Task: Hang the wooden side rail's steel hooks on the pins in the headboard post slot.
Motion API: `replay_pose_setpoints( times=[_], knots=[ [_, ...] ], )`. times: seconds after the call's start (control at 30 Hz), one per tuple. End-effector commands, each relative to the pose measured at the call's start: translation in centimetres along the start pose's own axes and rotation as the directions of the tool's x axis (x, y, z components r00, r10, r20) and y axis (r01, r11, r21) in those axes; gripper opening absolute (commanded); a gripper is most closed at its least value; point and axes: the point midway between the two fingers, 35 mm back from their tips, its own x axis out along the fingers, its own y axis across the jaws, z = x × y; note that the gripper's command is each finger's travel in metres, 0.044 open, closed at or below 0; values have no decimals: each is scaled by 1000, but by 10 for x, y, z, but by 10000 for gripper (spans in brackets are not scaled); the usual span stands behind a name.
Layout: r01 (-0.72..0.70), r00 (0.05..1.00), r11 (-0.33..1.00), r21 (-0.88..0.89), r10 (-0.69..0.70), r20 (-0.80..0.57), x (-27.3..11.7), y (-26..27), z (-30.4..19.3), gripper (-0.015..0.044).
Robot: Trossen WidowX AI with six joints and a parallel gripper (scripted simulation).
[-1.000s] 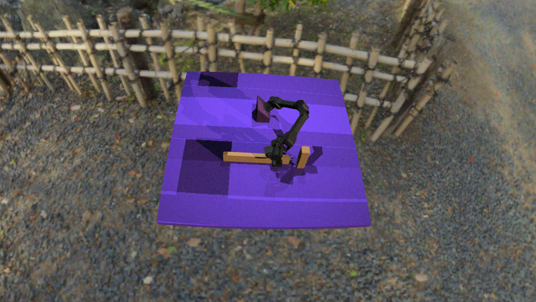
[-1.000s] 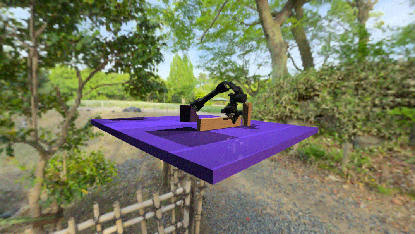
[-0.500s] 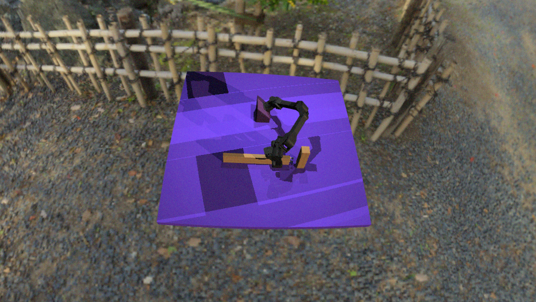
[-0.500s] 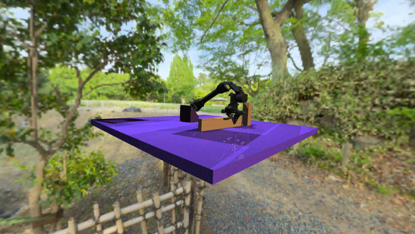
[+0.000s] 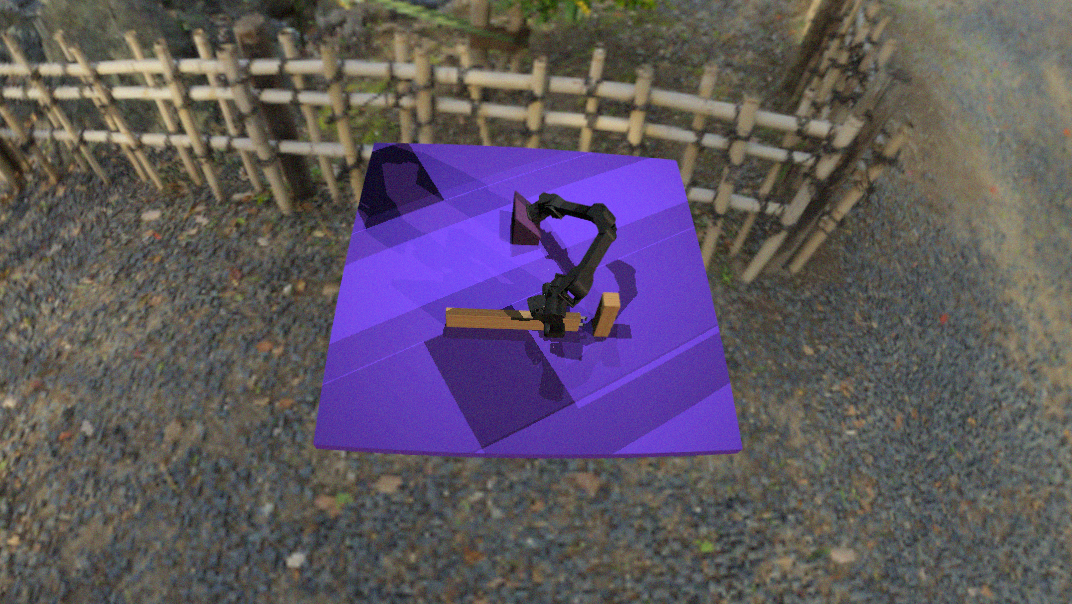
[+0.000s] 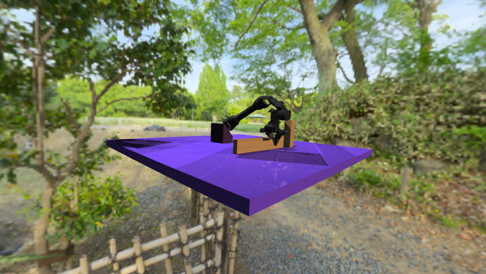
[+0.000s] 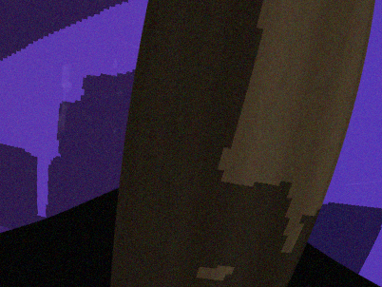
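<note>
The wooden side rail [image 5: 480, 319] [image 6: 253, 146] [image 7: 190, 119] runs lengthwise across the table, its far end low at the table top. Whether its hook end is raised cannot be told. My gripper [image 5: 553, 330] [image 6: 276, 140] [image 7: 186, 205] points down and is shut on the rail near its hook end. The steel hooks [image 5: 583, 321] stick out from that end, a small gap short of the upright headboard post [image 5: 606, 316] [image 6: 290, 133] in the top view. In the exterior view the gripper partly covers the place between rail and post. The slot and its pins cannot be made out.
The purple table [image 5: 390, 405] [image 6: 217, 173] carries everything. The arm's dark base block [image 5: 523, 225] [image 6: 221, 133] stands behind the rail, and the arm reaches over from there. Shadows fall across the table top around the rail.
</note>
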Motion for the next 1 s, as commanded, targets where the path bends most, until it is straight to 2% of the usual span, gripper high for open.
replay_pose_setpoints(
  times=[0.0,0.97],
  knots=[
    [-8,1000,1000,-22,8,-1,0,5,-2,0],
    [-8,1000,1000,-22,8,-1,-2,4,0,0]
  ],
)
